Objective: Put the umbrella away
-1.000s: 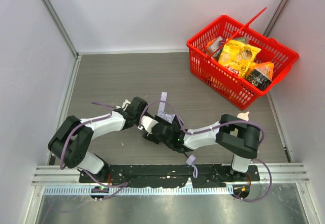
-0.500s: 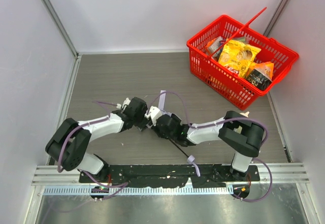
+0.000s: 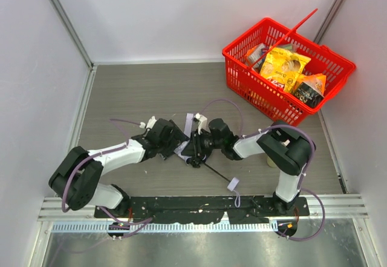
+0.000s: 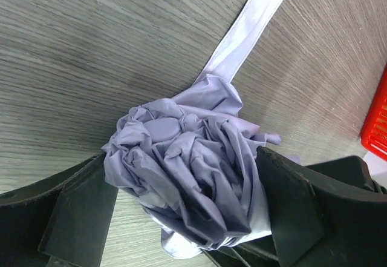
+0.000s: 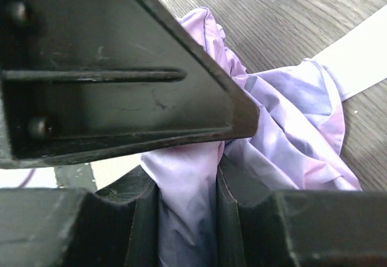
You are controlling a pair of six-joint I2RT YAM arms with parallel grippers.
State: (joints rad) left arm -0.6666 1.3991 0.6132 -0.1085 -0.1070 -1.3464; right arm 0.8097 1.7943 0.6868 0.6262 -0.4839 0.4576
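Both arms are reaching inward over the grey table and meeting just in front of and between their bases. The left arm is folding back at its elbow near the left base, then running its white forearm rightward and slightly away, so that the left gripper is pointing right. The right arm is rising from its base, bending at a dark elbow, and stretching its forearm leftward, so that the right gripper is facing the other one, almost touching. Between them the umbrella is lying low on the table as a crumpled lavender bunch, its pale strap trailing away from the arms and its thin black shaft slanting toward the near edge, ending in a small pale loop. In the left wrist view the left gripper is holding its fingers fairly wide, pressing on either side of the bunched umbrella, with the strap lying flat on the wood beyond. In the right wrist view the right gripper is squeezing its fingers nearly together, pinching a narrow fold of the umbrella between them. The red basket, holding snack packets, is standing well apart at the far right corner.
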